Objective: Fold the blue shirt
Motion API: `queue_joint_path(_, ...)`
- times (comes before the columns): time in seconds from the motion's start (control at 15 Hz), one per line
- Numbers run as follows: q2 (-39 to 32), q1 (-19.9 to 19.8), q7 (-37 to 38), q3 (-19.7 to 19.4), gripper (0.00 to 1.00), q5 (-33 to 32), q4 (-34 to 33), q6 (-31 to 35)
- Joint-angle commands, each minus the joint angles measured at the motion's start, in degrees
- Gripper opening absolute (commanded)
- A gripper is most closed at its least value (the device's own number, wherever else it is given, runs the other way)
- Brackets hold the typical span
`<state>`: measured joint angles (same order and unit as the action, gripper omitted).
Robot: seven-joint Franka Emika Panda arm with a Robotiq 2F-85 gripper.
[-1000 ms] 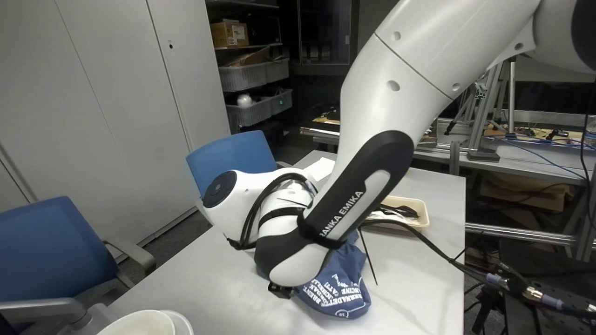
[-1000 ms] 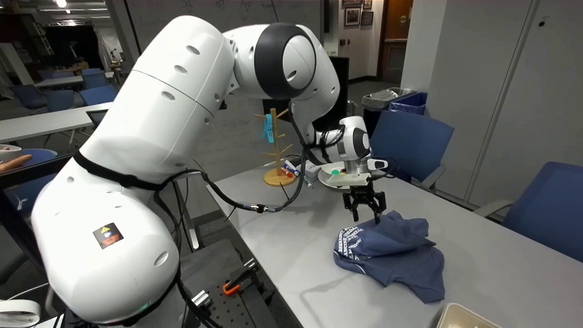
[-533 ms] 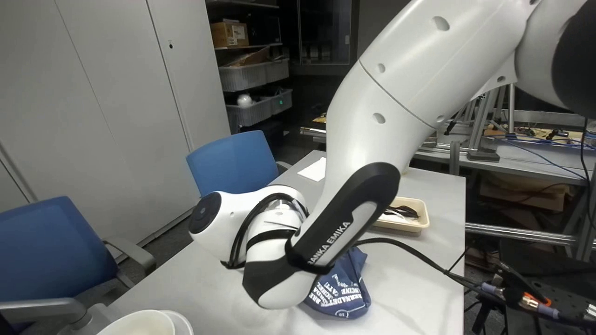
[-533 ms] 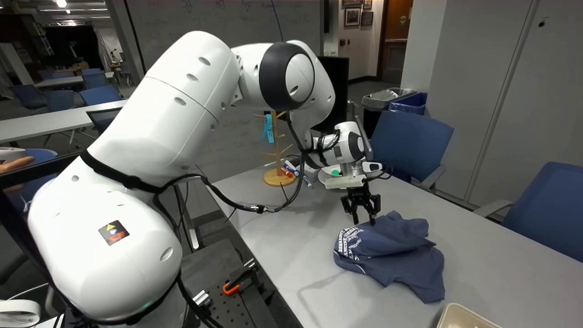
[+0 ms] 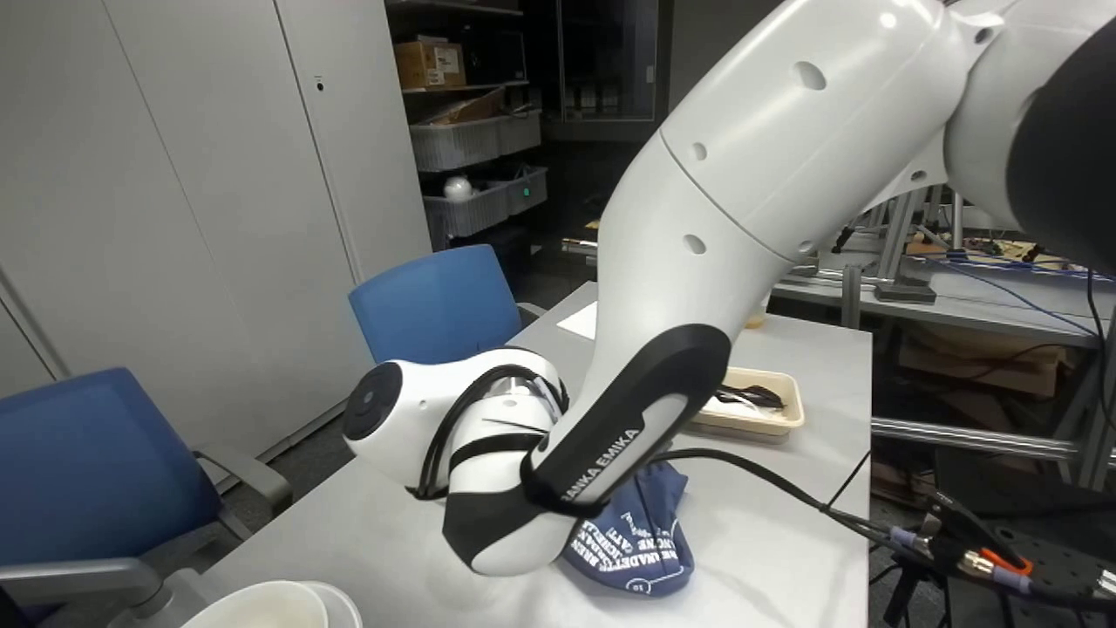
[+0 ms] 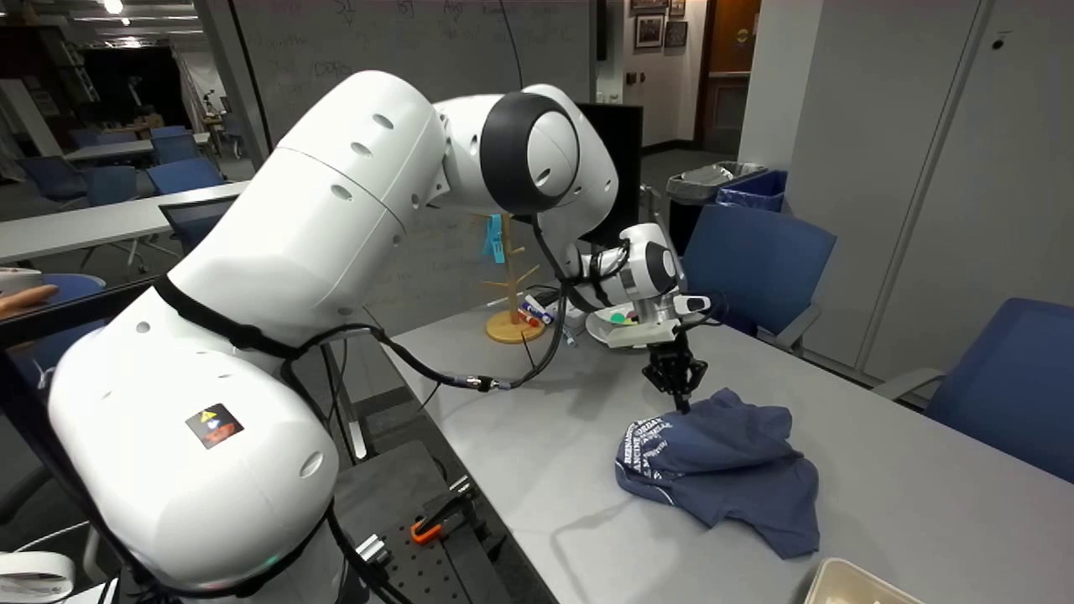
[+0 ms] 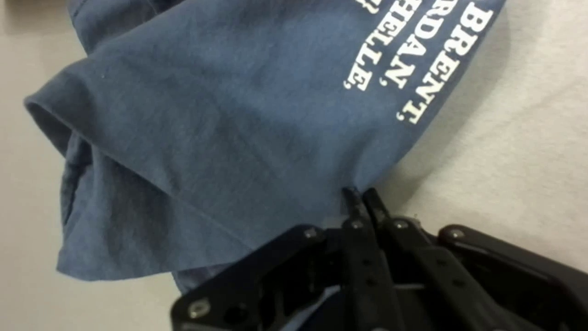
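Observation:
The blue shirt (image 6: 728,486) lies crumpled and partly doubled over on the table, its white lettering near one rounded edge. In the wrist view the shirt (image 7: 220,115) fills the left and middle. My gripper (image 7: 359,190) has its fingers together at the shirt's edge, and small creases run from the cloth into the fingertips, so it pinches the fabric there. An exterior view shows the gripper (image 6: 683,406) pointing down at the shirt's far edge. In another exterior view the arm covers the gripper and part of the shirt (image 5: 641,554).
A beige tray (image 5: 767,428) with dark and white items stands on the table beyond the shirt. White bowls (image 5: 261,604) are at the near corner. A wooden peg stand (image 6: 508,329) and a white dish (image 6: 597,327) stand behind the gripper. Blue chairs (image 6: 755,260) line the table.
The arm has come lower and shifted slightly. The gripper's fingers, apart earlier above the shirt's edge, have come together on the cloth. The shirt has barely moved.

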<state>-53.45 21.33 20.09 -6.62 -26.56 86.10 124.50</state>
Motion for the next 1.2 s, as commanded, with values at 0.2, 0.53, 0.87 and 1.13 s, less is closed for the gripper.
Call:
queue_joint_path(0.2,0.7,0.8,1.3,-1.2,0.01,-0.8,-1.2,-3.4)
queue_joint_path(0.53,8.5,-0.6,-1.0,-0.4,0.01,-0.3,7.2,-9.4)
queue_joint_path(0.87,17.2,-2.9,-1.3,0.7,0.01,-0.1,17.2,-14.6)
queue_joint_path(1.13,22.2,-6.3,-1.3,0.9,0.01,0.3,23.7,-16.2)
